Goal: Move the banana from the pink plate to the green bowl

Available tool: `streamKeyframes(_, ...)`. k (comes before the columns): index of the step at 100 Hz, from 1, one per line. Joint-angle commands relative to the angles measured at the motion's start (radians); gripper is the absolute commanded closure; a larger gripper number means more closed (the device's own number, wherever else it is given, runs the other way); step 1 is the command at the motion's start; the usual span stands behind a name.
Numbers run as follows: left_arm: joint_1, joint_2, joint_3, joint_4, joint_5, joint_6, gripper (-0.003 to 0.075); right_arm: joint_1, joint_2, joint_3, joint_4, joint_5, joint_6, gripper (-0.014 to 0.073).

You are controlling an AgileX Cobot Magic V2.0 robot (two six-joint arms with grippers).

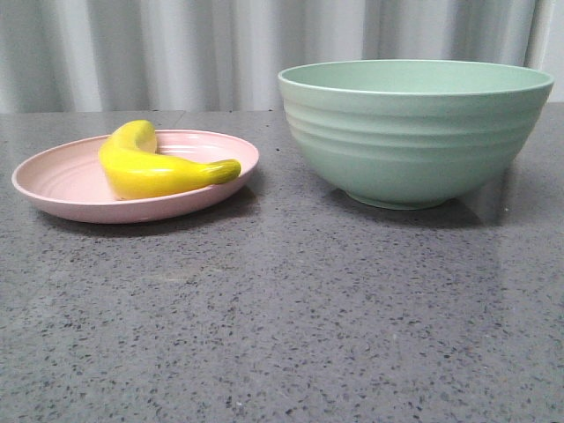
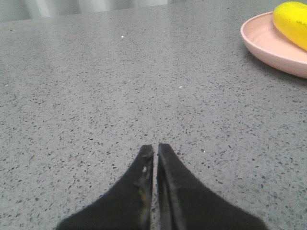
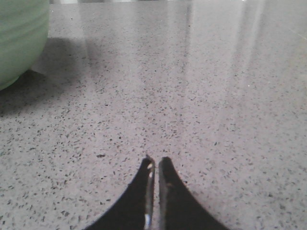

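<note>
Banana (image 1: 150, 167) lies glossy on the pink plate (image 1: 62, 189); both grippers' jaws sit pressed together, empty, and it could slip short of the tall green bowl (image 1: 414, 132).

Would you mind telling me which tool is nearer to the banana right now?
Left. The left tool has the banana on the pink plate in its wrist view, across bare table. The right tool sees only the green bowl, no banana.
</note>
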Motion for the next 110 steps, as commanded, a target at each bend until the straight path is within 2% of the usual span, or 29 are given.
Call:
streamKeyframes(1,-0.001,-0.034,0.025,-0.009,-0.038,-0.009,0.0739,-0.006,-0.019,0.024,-0.001,-0.022,-0.007,0.0673)
streamKeyframes(85,-0.001,-0.034,0.025,-0.009,-0.038,-0.009,0.0739,-0.006,-0.019,0.024,-0.001,-0.022,-0.007,0.0673)
streamKeyframes(110,-0.001,-0.034,0.025,-0.002,-0.098,-0.009,0.0739,-0.006,-0.019,0.024,-0.001,-0.022,-0.007,0.0673)
